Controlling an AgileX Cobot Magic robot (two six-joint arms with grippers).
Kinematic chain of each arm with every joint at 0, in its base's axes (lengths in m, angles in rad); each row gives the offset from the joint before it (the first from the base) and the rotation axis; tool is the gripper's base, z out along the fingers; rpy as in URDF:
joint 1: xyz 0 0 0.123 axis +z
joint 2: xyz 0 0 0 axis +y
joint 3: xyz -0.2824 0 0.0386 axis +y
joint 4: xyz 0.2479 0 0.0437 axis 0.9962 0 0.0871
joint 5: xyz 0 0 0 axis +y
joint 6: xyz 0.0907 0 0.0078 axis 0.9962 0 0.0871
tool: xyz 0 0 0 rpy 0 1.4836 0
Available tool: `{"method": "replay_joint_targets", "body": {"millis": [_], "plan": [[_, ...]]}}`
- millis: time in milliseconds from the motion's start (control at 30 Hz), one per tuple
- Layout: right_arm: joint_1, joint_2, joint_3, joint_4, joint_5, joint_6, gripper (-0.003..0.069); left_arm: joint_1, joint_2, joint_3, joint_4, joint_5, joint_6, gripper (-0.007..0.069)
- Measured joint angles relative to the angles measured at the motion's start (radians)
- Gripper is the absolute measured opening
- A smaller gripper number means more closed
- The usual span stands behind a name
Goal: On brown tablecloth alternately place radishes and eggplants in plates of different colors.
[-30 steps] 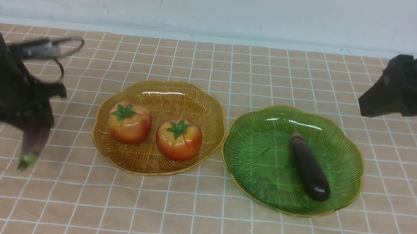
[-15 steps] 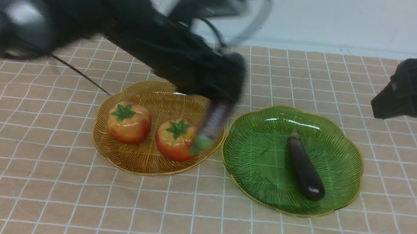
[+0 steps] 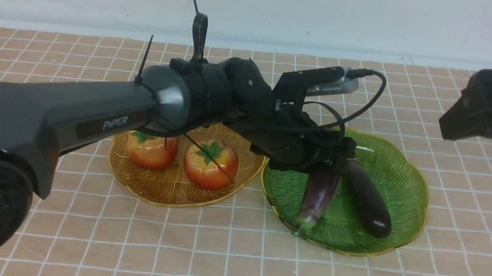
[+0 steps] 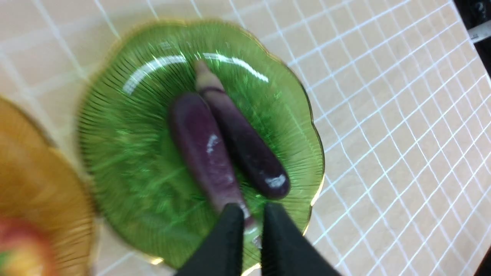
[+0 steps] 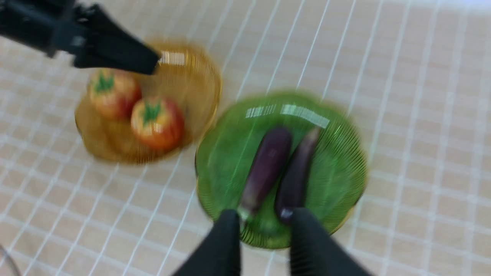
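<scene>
Left gripper (image 4: pixel 253 214): fingertips a narrow way apart, nothing seen clamped between them. In the front view its tips are hidden by the wrist above the plate; both wrist views show the purple eggplant (image 4: pixel 207 153) free of any grip. Principal change: this eggplant, carried over the cloth at the robot's left one second earlier, now lies in the green plate (image 4: pixel 134 222), alongside the near-black eggplant (image 4: pixel 249 142).

Farther out, the two radishes (image 5: pixel 115 96) (image 5: pixel 159 126) rest in the amber plate (image 5: pixel 188 76), as they did before. The right gripper (image 5: pixel 264 218) has its fingers apart and empty, held away from both plates. Brown tablecloth (image 3: pixel 196 252) lies beneath.

Interpretation: the change appears to complete the sorting, one kind to each colour of plate. What remains is probably only withdrawal of the left arm (image 3: pixel 106 108), its loose cable (image 3: pixel 375 97) being the likeliest thing to brush the plate or its contents.
</scene>
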Motion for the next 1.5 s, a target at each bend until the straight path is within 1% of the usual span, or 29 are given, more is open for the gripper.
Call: {"method": "replay_joint_targets", "body": {"millis": [100,133,167,267,333,400,500,600,700,800,900,967,1167,1333,1500], "plan": [[0.000,-0.174,0.000,-0.074,0.007,0.036,0.0092,0.030,-0.072,-0.001,0.026,0.032,0.018,0.0022],[0.000,-0.222,0.004,-0.096,0.007,0.048,0.0057,0.038,-0.102,-0.003,0.042,0.042,0.021,0.0011],[0.000,-0.261,0.013,-0.129,0.007,0.066,0.0032,0.044,-0.138,-0.003,0.056,0.051,0.022,0.0005],[0.000,-0.433,0.073,-0.239,-0.013,0.121,-0.0003,0.049,-0.231,-0.003,0.125,0.080,0.029,-0.0003],[0.000,-0.576,0.142,-0.315,-0.080,0.163,-0.0011,0.049,-0.279,-0.003,0.154,0.095,0.029,-0.0003],[-0.001,-0.784,0.300,-0.390,-0.273,0.245,-0.0015,0.049,-0.368,-0.004,0.201,0.119,0.029,-0.0003],[-0.001,-1.023,0.557,-0.424,-0.570,0.315,-0.0016,0.049,-0.452,0.001,0.217,0.124,0.027,-0.0003],[-0.001,-1.072,0.747,-0.432,-0.762,0.386,-0.0016,0.049,-0.566,0.065,0.223,0.123,0.020,-0.0003],[-0.002,-1.072,0.858,-0.423,-0.839,0.455,-0.0016,0.049,-0.723,0.208,0.227,0.111,-0.003,-0.0003],[-0.002,-1.072,0.879,-0.446,-0.856,0.468,-0.0016,0.049,-0.918,0.409,0.250,0.048,-0.031,-0.0003],[-0.002,-1.072,0.879,-0.470,-0.866,0.469,-0.0016,0.049,-1.135,0.616,0.293,-0.049,-0.056,-0.0003],[-0.002,-1.072,0.879,-0.480,-0.866,0.469,-0.0016,0.049,-1.266,0.739,0.298,-0.127,-0.082,-0.0003],[-0.002,-1.072,0.880,-0.481,-0.867,0.470,-0.0016,0.049,-1.655,1.026,0.301,-0.305,-0.121,-0.0003],[-0.002,-1.072,0.880,-0.481,-0.868,0.470,-0.0016,0.049,-1.874,1.170,0.301,-0.306,-0.121,-0.0003],[-0.002,-1.072,0.880,-0.482,-0.873,0.470,-0.0016,0.049,-1.896,1.229,0.302,-0.301,-0.114,-0.0003]]}}
